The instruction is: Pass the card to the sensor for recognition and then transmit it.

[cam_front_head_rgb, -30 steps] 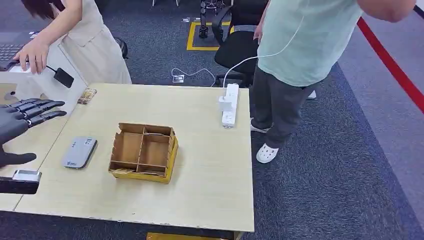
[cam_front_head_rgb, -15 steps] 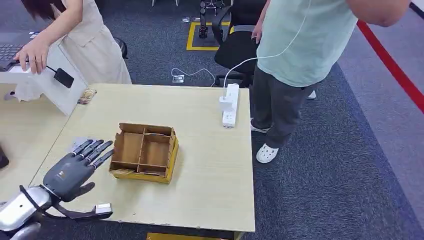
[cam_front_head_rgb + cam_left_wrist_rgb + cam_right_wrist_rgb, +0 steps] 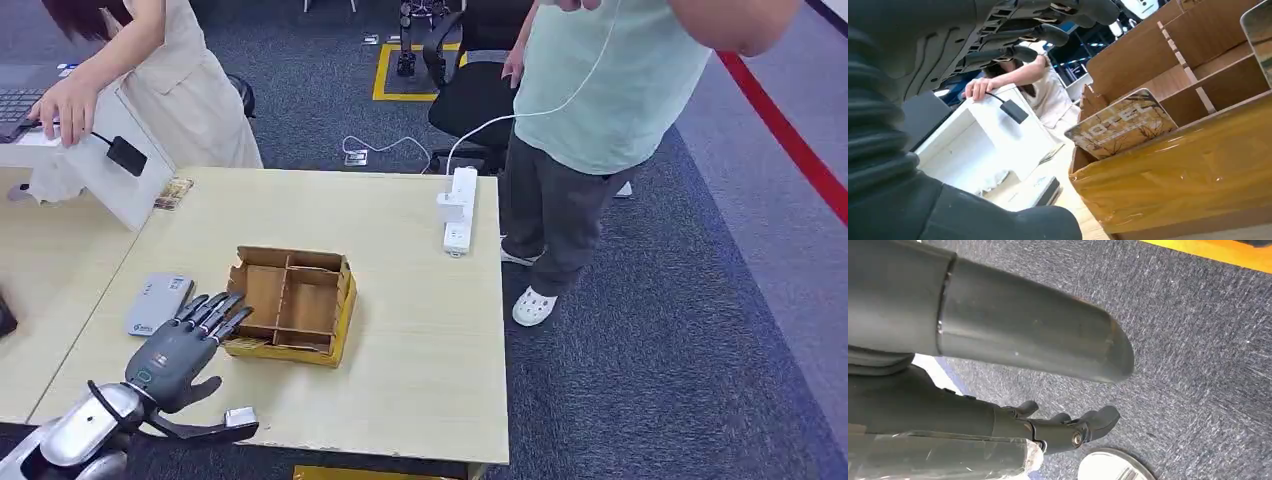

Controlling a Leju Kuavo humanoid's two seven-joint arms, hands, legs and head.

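Note:
A brown cardboard box with several compartments stands mid-table. A printed card marked HOTEL leans in its front-left compartment. The flat grey sensor lies left of the box. My left hand hovers over the table's front, fingers stretched toward the box's front-left corner and holding nothing; in the left wrist view the hand sits just short of the card. My right hand hangs over the carpet with thumb and fingers apart and nothing in them.
A white power strip lies at the table's far right. A white stand with a dangling black device is at the far left, where a person's hand rests. Another person stands to the right of the table.
My left hand came down from the left side to the table's front, then moved forward and right, closer to the box's front-left corner. The sensor shows again.

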